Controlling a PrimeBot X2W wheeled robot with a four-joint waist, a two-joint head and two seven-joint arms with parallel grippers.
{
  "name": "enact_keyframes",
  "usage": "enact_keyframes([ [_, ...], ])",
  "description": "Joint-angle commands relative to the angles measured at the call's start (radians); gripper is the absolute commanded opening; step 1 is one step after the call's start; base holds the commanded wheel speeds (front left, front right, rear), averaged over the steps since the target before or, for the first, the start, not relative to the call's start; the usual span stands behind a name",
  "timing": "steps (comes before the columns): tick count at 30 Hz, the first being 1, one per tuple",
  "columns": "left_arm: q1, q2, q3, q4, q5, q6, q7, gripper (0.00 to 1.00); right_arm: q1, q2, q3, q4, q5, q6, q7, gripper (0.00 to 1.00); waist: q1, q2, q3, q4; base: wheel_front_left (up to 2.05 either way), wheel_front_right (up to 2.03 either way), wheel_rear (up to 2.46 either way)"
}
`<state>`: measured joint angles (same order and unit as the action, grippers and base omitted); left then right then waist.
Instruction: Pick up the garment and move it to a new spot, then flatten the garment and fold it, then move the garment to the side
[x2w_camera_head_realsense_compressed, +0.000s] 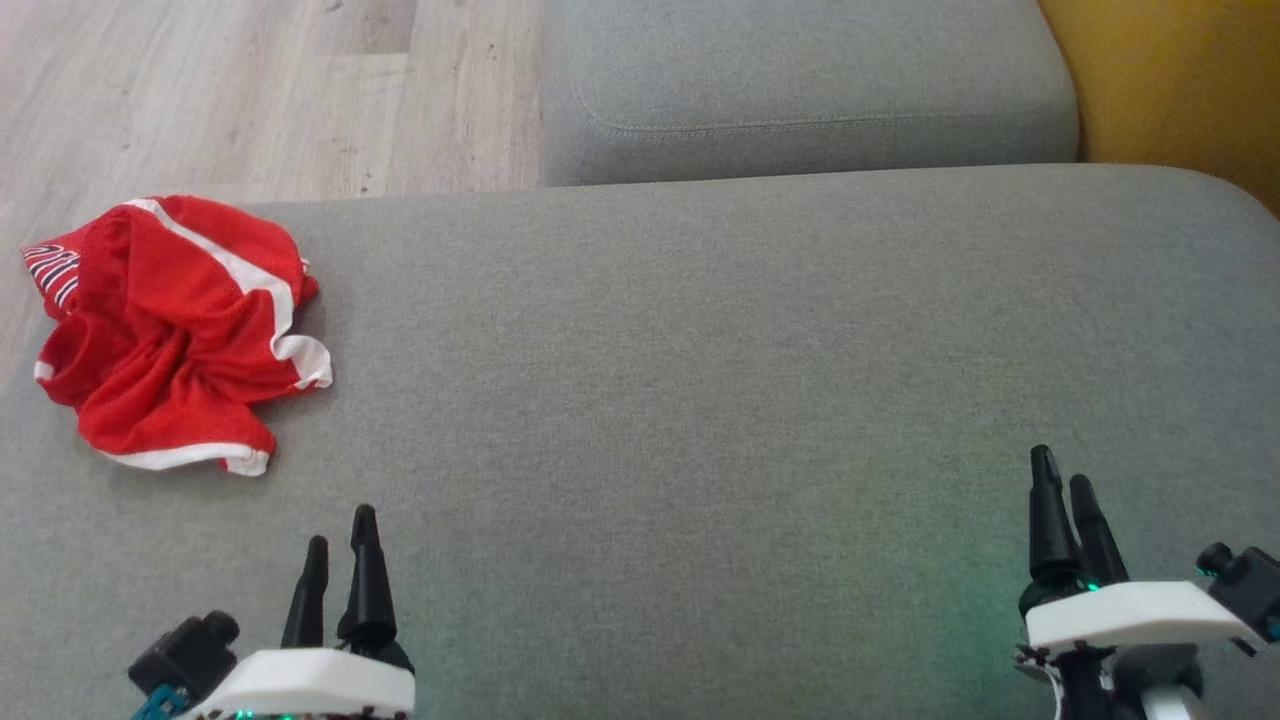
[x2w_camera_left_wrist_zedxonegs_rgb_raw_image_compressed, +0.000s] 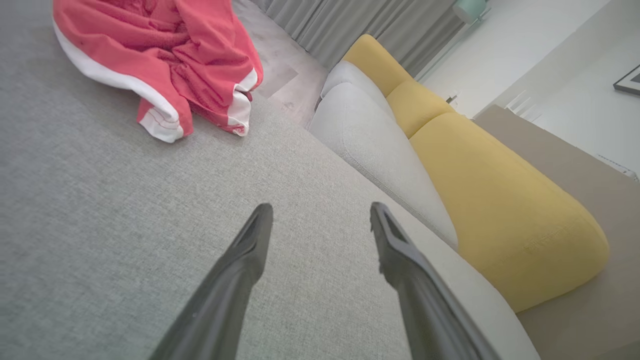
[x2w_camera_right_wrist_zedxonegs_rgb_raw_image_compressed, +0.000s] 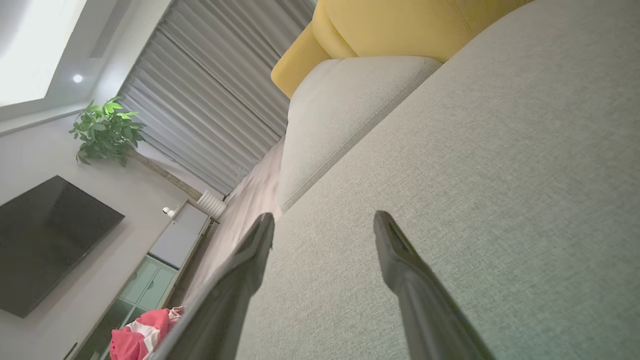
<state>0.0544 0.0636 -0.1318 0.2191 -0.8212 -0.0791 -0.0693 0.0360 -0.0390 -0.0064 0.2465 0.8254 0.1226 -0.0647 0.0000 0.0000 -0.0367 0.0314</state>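
Garment (x2w_camera_head_realsense_compressed: 170, 330) lies crumpled on sofa (x2w_camera_head_realsense_compressed: 700, 380); left end effector (x2w_camera_head_realsense_compressed: 340, 525) and right end effector (x2w_camera_head_realsense_compressed: 1062, 465) stand spread.

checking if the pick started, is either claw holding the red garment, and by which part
Nothing is held. The left claw and right claw are open; the red garment lies crumpled, apart from both.

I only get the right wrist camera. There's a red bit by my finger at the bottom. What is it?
Observer: A crumpled red garment with white trim, lying at the sofa's left end.
Operator: Is the other hand holding it?
Observer: No. The left gripper is open, short of the garment, touching nothing.
Operator: Is it all on the sofa?
Observer: Not quite, it seems. Its striped edge reaches past the sofa's left side.
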Motion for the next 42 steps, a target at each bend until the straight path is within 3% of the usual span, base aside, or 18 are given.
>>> enact_keyframes([
  [1, -0.026, 0.019, 0.007, -0.037, 0.034, 0.003, -0.012, 1.00, -0.013, -0.007, 0.018, -0.034, -0.035, 0.004, -0.016, 1.00, 0.0000, 0.0000, -0.001, 0.001, 0.00, 0.00, 0.00],
  [42, 0.028, 0.037, -0.049, -0.026, 0.459, 0.040, -0.130, 1.00, 0.021, -0.010, 0.105, -0.031, -0.544, 0.007, -0.134, 1.00, 0.0000, 0.0000, -0.035, 0.022, 0.00, 0.00, 0.00],
])
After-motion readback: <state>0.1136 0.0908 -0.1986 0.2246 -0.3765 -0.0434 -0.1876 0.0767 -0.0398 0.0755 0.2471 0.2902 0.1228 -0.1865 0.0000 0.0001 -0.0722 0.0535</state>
